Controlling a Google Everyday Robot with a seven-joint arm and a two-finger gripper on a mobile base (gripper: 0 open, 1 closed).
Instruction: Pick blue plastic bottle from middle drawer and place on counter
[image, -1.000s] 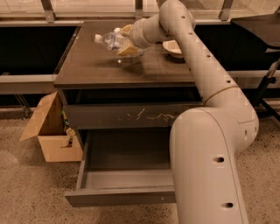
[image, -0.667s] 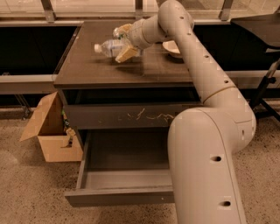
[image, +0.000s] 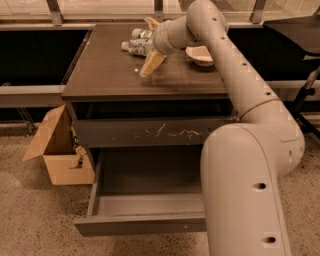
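The blue plastic bottle (image: 134, 47) lies on its side at the back of the counter (image: 105, 75), white cap to the left. My gripper (image: 150, 43) is over the counter right beside it and open. One finger (image: 150, 63) points down in front of the bottle and the other (image: 150, 22) is behind it. The jaws stand wide apart around the bottle's right end. A second bottle-like thing (image: 141, 33) lies just behind it. The middle drawer (image: 125, 222) is pulled out below, with nothing visible in its grey inside.
A shallow pale bowl (image: 202, 55) sits on the counter's right side. A shut drawer front with white scratch marks (image: 155, 133) is above the open drawer. An open cardboard box (image: 56, 155) stands on the floor at the left. My arm fills the right foreground.
The jaws have spread apart. The bottle, held at the fingertips before, now lies on the counter between the fingers.
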